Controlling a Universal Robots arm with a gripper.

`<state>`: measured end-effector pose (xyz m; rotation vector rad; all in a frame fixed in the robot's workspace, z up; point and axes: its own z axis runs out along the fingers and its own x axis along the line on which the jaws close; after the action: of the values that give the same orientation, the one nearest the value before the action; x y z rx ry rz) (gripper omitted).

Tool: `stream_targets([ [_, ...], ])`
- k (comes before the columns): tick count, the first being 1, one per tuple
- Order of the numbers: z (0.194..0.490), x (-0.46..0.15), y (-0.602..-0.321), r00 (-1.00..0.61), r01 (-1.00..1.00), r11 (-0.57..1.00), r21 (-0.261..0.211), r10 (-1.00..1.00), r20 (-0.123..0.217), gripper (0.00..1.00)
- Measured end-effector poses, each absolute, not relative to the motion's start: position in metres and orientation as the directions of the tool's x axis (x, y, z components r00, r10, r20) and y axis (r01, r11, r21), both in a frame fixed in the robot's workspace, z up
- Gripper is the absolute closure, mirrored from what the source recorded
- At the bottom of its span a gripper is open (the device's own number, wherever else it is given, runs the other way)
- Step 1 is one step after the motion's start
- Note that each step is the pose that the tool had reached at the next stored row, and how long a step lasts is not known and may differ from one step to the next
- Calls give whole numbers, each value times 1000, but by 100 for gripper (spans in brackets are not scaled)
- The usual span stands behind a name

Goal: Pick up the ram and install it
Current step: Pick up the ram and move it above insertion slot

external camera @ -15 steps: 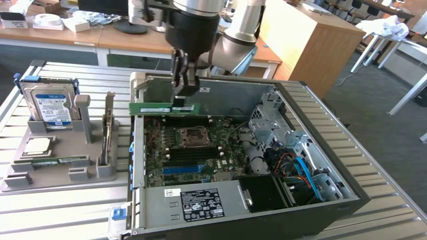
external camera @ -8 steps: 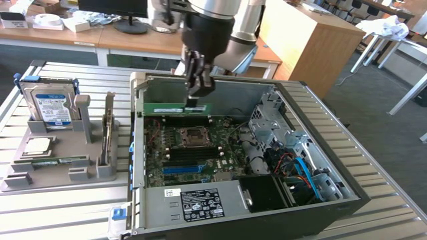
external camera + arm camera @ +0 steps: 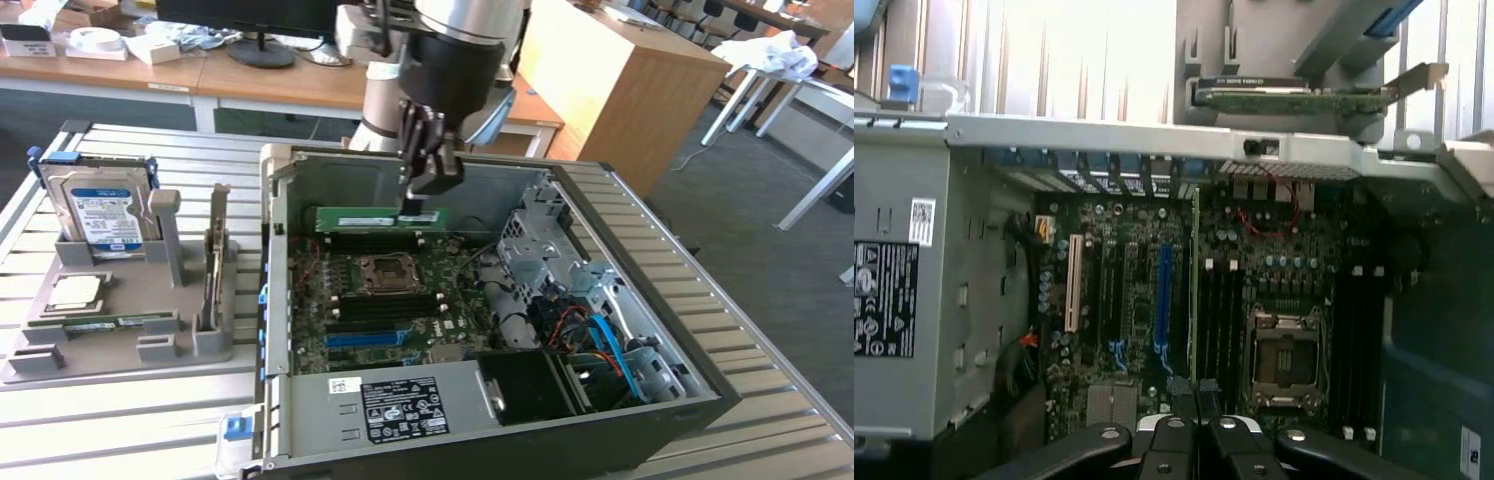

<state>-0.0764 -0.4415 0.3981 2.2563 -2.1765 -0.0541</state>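
The ram (image 3: 358, 218) is a long green strip with a pale label, hanging level inside the open computer case (image 3: 694, 330). My gripper (image 3: 418, 207) is shut on its right end, well above the black memory slots (image 3: 380, 240) in front of the processor socket (image 3: 387, 270). In the wrist view the ram (image 3: 1195, 290) appears edge-on as a thin green line running out from between my fingertips (image 3: 1180, 392). There it lies over the black slots (image 3: 1219, 320) between the blue slot (image 3: 1162, 300) and the socket (image 3: 1284, 355).
A grey fixture (image 3: 94, 350) at the exterior view's left holds a hard drive (image 3: 100, 205), a silver processor chip (image 3: 74, 290) and an upright card (image 3: 214, 260). The power supply (image 3: 387, 405) and cables (image 3: 601, 335) crowd the case's near side.
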Motion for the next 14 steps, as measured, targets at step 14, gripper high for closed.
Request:
stream_targets([
  [14,398,-41,-442,36,-999,-36,28,-999,-21,89],
])
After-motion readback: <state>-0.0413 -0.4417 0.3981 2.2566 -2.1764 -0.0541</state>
